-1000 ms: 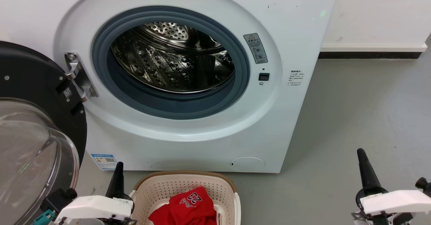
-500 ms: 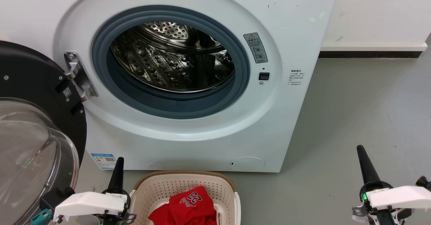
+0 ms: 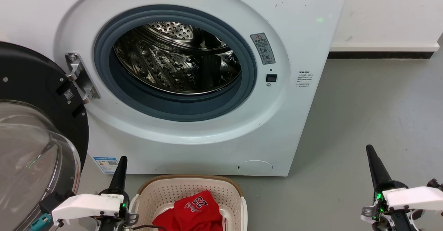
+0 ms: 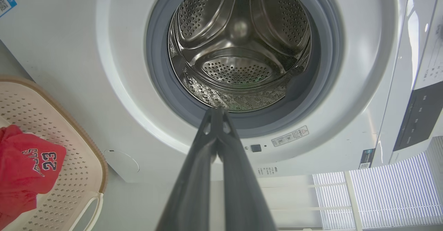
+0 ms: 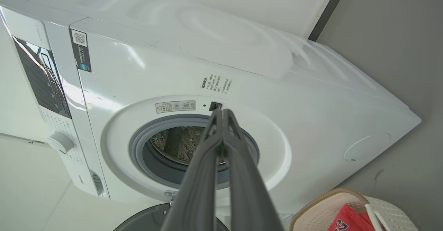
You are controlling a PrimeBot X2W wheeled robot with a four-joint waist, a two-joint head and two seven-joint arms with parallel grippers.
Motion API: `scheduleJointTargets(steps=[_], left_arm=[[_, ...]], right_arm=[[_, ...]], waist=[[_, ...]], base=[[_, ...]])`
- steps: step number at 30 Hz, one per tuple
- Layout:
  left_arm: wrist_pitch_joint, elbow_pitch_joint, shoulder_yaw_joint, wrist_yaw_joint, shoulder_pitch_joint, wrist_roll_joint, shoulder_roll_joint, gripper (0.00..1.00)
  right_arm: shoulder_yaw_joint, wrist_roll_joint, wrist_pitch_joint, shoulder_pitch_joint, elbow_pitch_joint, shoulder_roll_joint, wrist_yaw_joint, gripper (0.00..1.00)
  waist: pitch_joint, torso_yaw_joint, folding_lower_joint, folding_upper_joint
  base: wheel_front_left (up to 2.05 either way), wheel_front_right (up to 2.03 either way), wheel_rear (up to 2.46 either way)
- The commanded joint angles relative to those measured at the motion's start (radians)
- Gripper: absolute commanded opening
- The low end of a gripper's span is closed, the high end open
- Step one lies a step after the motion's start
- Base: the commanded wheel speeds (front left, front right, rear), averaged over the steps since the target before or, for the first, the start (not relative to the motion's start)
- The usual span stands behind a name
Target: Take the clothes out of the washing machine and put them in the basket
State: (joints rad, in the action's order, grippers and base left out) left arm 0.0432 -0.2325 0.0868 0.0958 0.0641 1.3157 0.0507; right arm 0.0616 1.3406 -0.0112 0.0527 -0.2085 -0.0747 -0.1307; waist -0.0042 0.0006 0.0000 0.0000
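Clothes [image 3: 193, 210] lie in basket [image 3: 188, 178], just right of the left gripper [image 3: 122, 160], the right gripper [image 3: 370, 150] well apart; both grippers closed fingertip to fingertip, holding nothing.

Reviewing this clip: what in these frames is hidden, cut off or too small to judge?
1. Head view: the basket and the red clothes run off the bottom edge, so one garment or two cannot be told.
2. Left wrist view: the left end effector crosses the gasket and hides a bit of the lower lip of the drum.
3. Head view: the print on the warning sticker is too small to read.
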Motion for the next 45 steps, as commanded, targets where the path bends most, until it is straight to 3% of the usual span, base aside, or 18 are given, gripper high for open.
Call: scheduleJointTargets(steps=[1,34,45], left_arm=[[0.008,0.001,0.006,0.005,0.017,0.023,0.0,0.0],[0.075,-0.014,0.031,0.038,0.05,0.301,-0.001,0.0],[0.074,-0.014,0.03,0.038,0.049,0.298,-0.001,0.0]], right_arm=[[0.003,0.025,-0.008,0.022,-0.001,-0.005,0.0,0.0],[0.023,0.301,-0.081,0.059,-0.037,0.003,0.0,0.0],[0.026,0.293,-0.086,0.06,-0.037,0.006,0.0,0.0]], waist=[[0.0,0.0,0.0,0.0],[0.007,-0.001,0.0,0.0],[0.007,-0.001,0.0,0.0]], base=[[0.0,0.0,0.0],[0.0,0.0,0.0],[0.0,0.0,0.0]])
